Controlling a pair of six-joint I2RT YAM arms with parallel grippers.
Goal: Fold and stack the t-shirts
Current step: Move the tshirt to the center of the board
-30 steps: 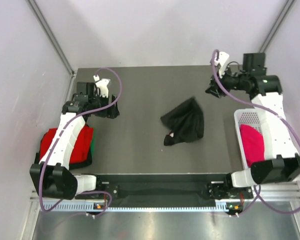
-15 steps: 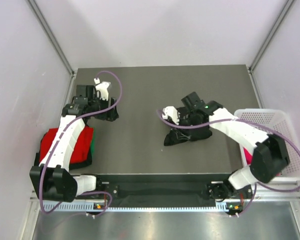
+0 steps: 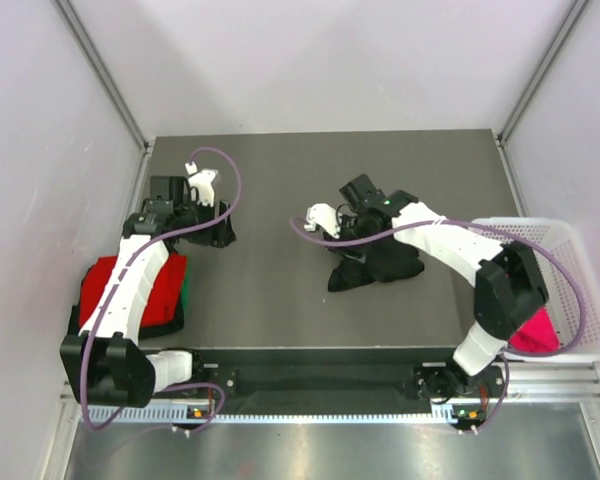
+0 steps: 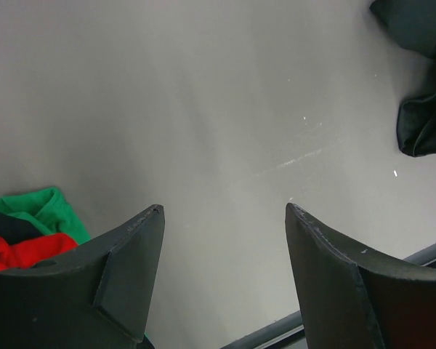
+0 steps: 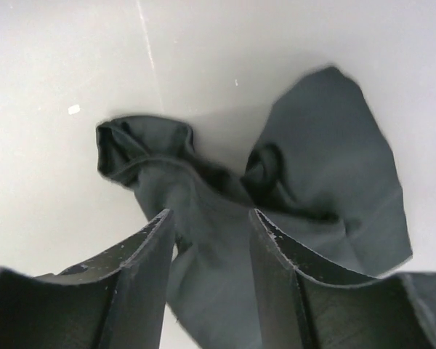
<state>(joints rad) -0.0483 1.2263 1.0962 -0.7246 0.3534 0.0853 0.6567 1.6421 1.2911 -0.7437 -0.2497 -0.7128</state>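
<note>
A black t-shirt [image 3: 380, 265] lies crumpled in the middle of the table. My right gripper [image 3: 363, 238] hangs low over its upper left part. In the right wrist view the gripper [image 5: 209, 218] is open, with a rumpled fold of the black t-shirt [image 5: 203, 196] lying between and under its fingers. A red t-shirt [image 3: 140, 285] lies folded on a green one [image 3: 185, 290] at the table's left edge. My left gripper [image 3: 220, 232] is open over bare table beyond that pile, and its own view [image 4: 224, 211] shows nothing between the fingers. A pink t-shirt [image 3: 535, 330] lies in the basket.
The white mesh basket [image 3: 580, 250] stands at the table's right edge. The green [image 4: 40, 207] and red [image 4: 18, 251] cloth shows at the lower left of the left wrist view, the black t-shirt [image 4: 425, 123] at its right edge. Metal frame posts rise at both back corners.
My right arm has swung from the back right corner across to the black t-shirt and come down over it. The left arm has hardly moved.
</note>
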